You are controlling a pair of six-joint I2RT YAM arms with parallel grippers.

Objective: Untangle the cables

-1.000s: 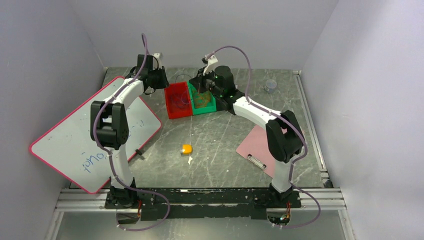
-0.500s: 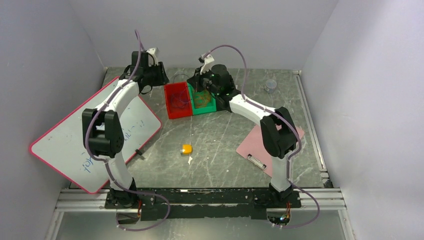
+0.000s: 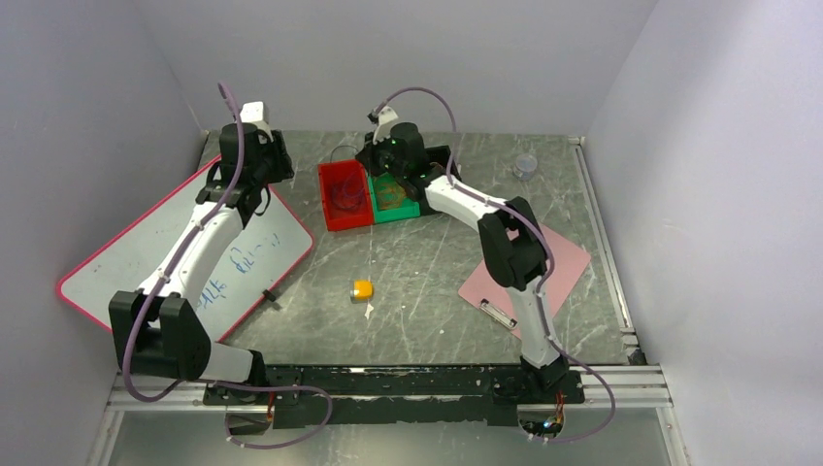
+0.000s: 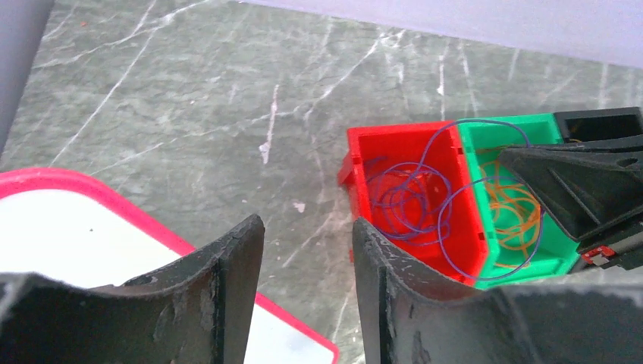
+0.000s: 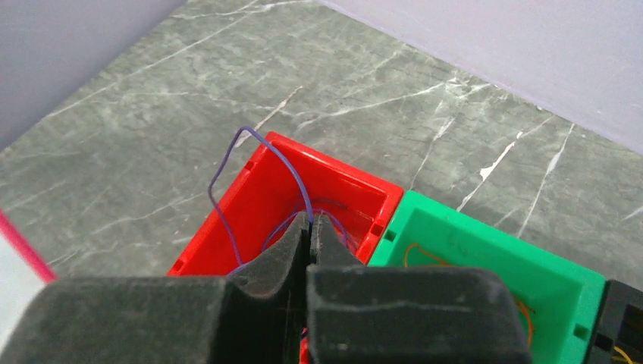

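Left jaws spread, nothing between them, hanging over the far left part of the desk (image 3: 427, 262) above the far corner of the whiteboard (image 3: 126, 272). Left arm (image 3: 209, 233) reaches up along the whiteboard.

Right jaws pressed together, pinching the purple cable (image 5: 261, 140) at their tips, right above the red bin (image 3: 345, 194). Right arm (image 3: 466, 199) stretches to the far edge, middle.

Purple cable: most of it coiled in loose loops inside the red bin. One loop rises over the bin's far wall. Another strand hangs from the right jaws down to the red bin. In the left wrist view the coil (image 4: 402, 201) sits on the red floor.

Orange cable (image 4: 515, 220): looped inside the green bin, partly hidden by the right jaws in that view.

Bins stand in a row touching each other near the far edge, middle: red, green, then black bin (image 4: 599, 117). What the black one holds, cannot tell.

Elsewhere: orange block (image 3: 362, 288) mid-desk, apart from the bins. Pink clipboard (image 3: 524, 277) towards the right edge, partly under the right arm. Small round clear thing (image 3: 525, 165) near the far right corner. Whiteboard has a pink rim and blue scribbles, lies along the left edge.
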